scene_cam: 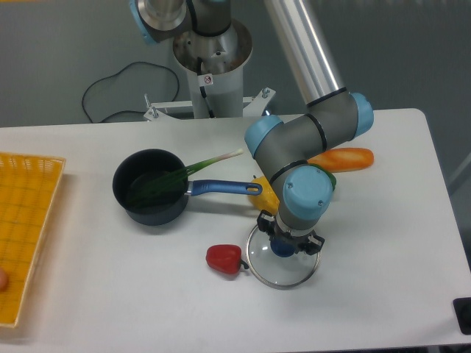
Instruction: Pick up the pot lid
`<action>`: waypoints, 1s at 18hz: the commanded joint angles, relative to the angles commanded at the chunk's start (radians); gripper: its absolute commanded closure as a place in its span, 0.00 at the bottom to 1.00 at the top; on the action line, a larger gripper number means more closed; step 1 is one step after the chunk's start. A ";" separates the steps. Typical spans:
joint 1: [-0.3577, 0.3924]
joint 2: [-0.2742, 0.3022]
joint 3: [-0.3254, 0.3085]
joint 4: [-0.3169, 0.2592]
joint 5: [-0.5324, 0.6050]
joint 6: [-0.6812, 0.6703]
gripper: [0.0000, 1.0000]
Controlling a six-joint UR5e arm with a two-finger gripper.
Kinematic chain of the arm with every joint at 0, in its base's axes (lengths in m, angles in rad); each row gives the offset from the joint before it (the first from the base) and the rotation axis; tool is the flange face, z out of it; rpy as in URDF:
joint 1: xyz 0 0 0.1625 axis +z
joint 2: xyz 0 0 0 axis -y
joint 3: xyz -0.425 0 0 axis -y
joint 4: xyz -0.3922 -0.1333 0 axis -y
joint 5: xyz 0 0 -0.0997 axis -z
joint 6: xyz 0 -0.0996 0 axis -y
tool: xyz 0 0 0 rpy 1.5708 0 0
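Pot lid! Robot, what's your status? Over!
Gripper at blue knob, grip unclear. Lid not clearly lifted. Red toy close beside rim.

Black pan (150,215), blue handle (224,187); red pepper (223,259); orange carrot (342,158); leek (213,160) shading from dark green to pale — and a clear lid (276,273), silvery at the rim, blue at the knob (281,248); grey arm (294,143) — blue joint cap (363,112).

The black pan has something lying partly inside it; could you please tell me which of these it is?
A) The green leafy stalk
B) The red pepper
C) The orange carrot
A: the dark leaves of the green leafy stalk lie inside the black pan, while its pale end sticks out past the rim.
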 joint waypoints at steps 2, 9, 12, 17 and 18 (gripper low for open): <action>0.000 -0.002 0.000 0.000 0.002 0.003 0.38; 0.000 0.003 0.003 0.003 0.002 0.002 0.05; -0.002 0.003 0.003 0.005 0.002 -0.002 0.01; -0.006 0.000 0.003 0.008 -0.002 -0.002 0.01; -0.006 -0.002 0.003 0.008 -0.002 0.000 0.01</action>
